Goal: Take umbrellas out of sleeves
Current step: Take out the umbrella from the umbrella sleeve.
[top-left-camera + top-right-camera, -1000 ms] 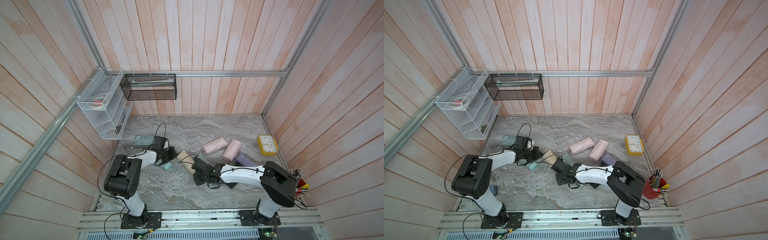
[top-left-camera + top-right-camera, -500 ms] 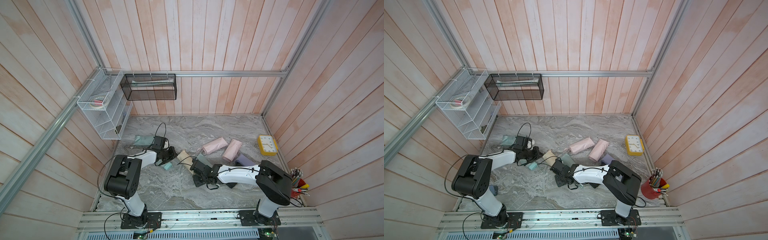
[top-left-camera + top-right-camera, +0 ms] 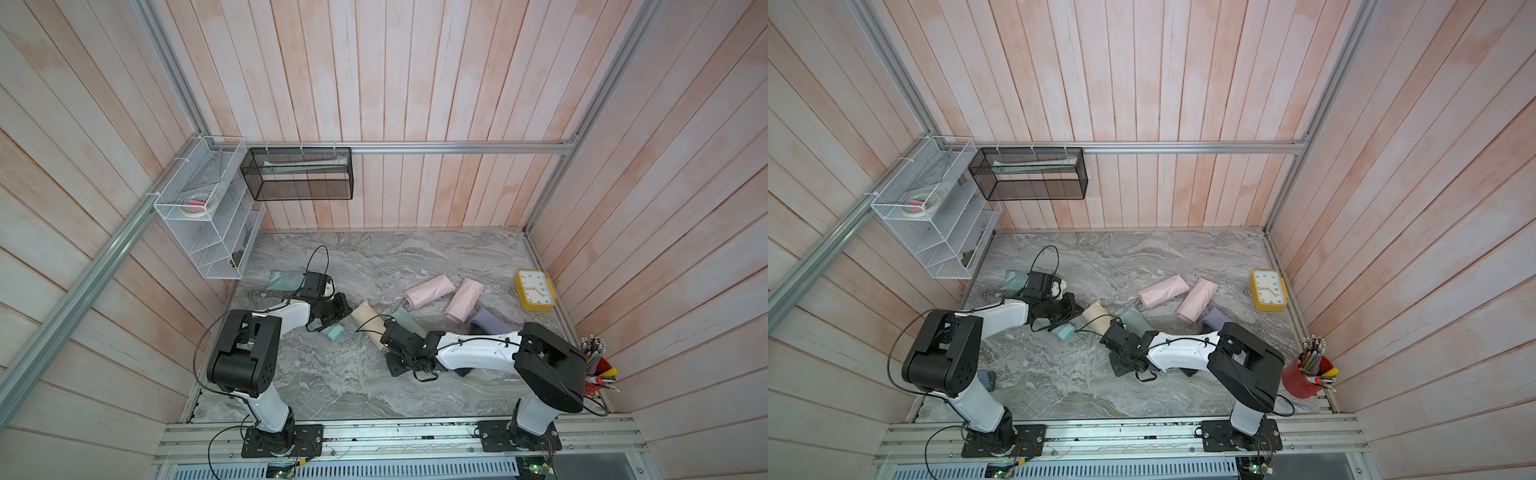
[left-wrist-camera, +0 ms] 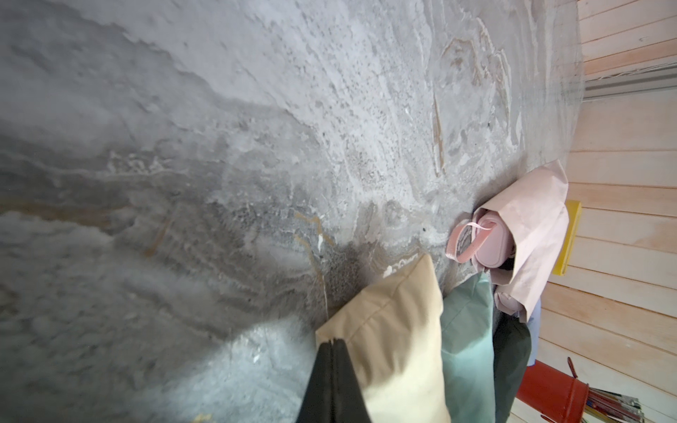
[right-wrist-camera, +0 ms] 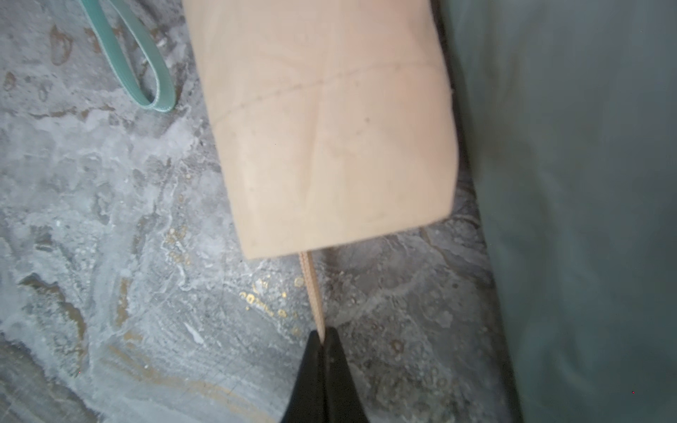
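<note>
A: Where is the cream umbrella?

B: Hidden inside the cream sleeve [image 5: 329, 128], which lies flat on the counter [image 5: 110, 256]. Only its wrist cord [image 5: 312, 289] shows, coming out of the sleeve's open mouth.

A: Which way does the sleeve lie from the right tool [image 5: 322, 338]?

B: Straight ahead. The mouth faces the tool, just beyond its tips, and the long axis runs directly away from them. The cord runs straight along that same line.

A: And the tips?

B: Pressed together, pinching the end of the cord.

A: The left tool [image 4: 331, 346]?

B: Up by the far end, against the sleeve's long edge near its closed end. Its tips are pressed together too. I cannot tell whether cloth is caught between them.

A: So which arm is nearer?

B: Each sits at one end. The right one has the cord, so I judge the pull is its job: backward along the axis, away from the mouth.

A: Anything in the way?

B: A mint sleeve [image 5: 568, 183] lies just beside the cream one, roughly parallel, and a mint loop [image 5: 146, 66] lies off to the other side. Neither crosses the cord's line. If the closed end isn't anchored, the whole sleeve may slide along with the umbrella.
</note>
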Robot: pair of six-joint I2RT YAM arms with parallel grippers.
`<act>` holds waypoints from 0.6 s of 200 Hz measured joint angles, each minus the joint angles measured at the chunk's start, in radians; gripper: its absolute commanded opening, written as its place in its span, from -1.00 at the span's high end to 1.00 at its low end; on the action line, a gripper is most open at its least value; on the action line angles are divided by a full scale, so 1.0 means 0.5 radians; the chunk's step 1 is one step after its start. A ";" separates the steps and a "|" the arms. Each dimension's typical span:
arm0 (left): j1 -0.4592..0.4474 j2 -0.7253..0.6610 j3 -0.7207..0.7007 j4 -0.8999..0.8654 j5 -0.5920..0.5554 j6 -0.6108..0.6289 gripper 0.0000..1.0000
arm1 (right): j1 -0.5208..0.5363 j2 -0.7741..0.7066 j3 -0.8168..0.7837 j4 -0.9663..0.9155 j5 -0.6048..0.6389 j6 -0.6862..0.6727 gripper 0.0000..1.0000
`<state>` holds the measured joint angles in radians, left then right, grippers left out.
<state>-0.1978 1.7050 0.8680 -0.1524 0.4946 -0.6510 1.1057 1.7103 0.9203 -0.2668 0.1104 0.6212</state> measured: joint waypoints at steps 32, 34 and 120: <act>0.021 0.001 0.040 -0.039 0.007 0.016 1.00 | 0.001 -0.068 -0.075 0.021 -0.002 0.014 1.00; 0.022 0.001 0.041 -0.040 0.007 0.017 1.00 | 0.001 -0.071 -0.078 0.020 -0.002 0.014 1.00; 0.030 0.001 0.056 -0.069 0.012 0.035 1.00 | 0.001 -0.076 -0.092 0.027 -0.007 0.023 1.00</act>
<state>-0.1829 1.7054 0.8959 -0.1867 0.5007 -0.6334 1.1061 1.6726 0.8742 -0.2531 0.1070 0.6327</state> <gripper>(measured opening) 0.044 0.040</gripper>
